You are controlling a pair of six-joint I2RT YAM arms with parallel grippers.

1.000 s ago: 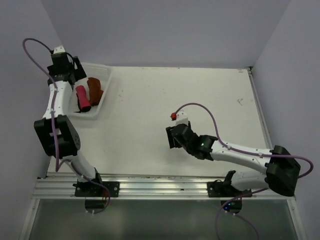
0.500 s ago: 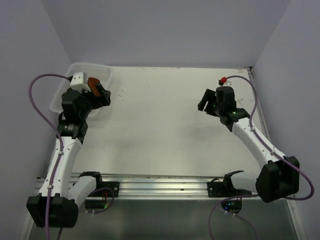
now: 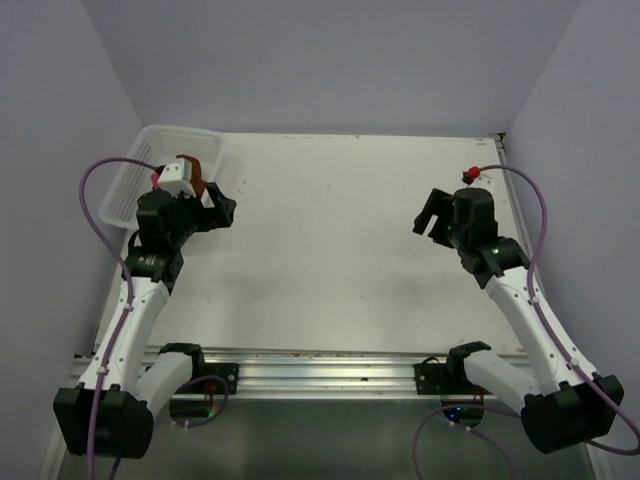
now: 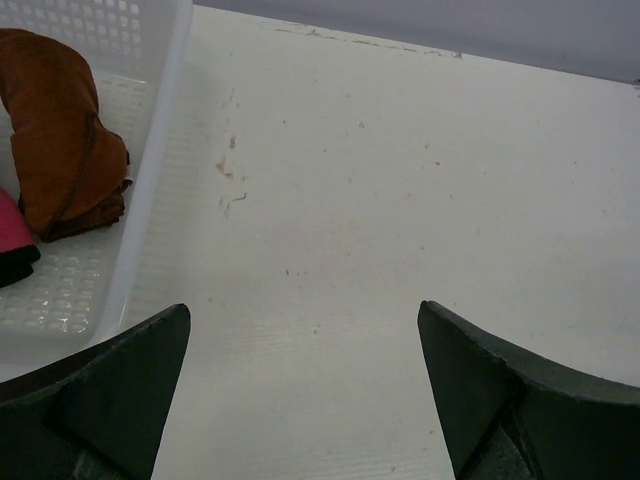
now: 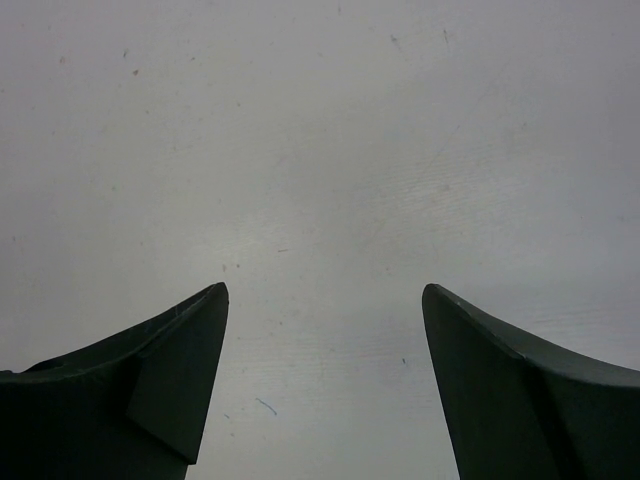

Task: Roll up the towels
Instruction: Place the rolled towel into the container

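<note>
The rust-brown towel point(image 4: 60, 130) and the pink towel point(image 4: 12, 240) lie bunched side by side in the white mesh basket point(image 4: 160, 120), at the far left corner of the desk point(image 3: 330, 230). Nearest us, both arms rise from the rail point(image 3: 320, 372) on the near edge. Our left hand point(image 4: 303, 320) hovers spread wide just right of the basket's rim, holding nothing. Our right hand point(image 5: 325, 300) (less widely spread, equally unladen) hangs near the desk's right edge. Between them the white desk stretches open to the far wall.
</note>
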